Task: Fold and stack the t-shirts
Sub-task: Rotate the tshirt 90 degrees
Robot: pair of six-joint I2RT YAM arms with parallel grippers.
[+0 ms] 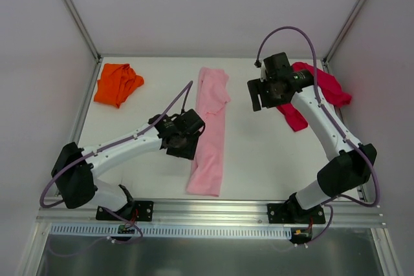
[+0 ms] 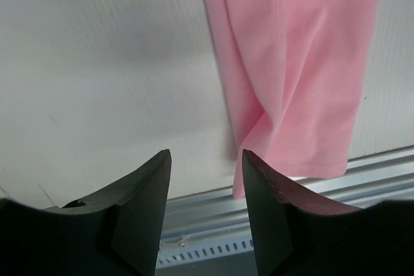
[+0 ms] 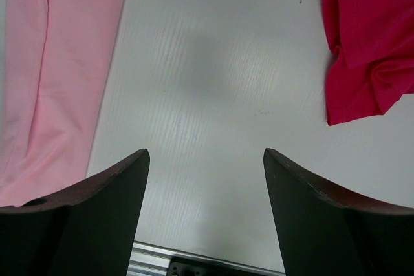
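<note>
While left gripper [image 2: 206, 159] gapes empty, pink t-shirt [image 2: 297, 63] lies just beside.

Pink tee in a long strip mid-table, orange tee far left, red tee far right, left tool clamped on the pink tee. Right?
No. The left tool is not clamped on the pink tee: the left wrist view shows its jaws apart over bare table, the cloth beside them. Rest stands: orange tee far left, red tee far right.
</note>
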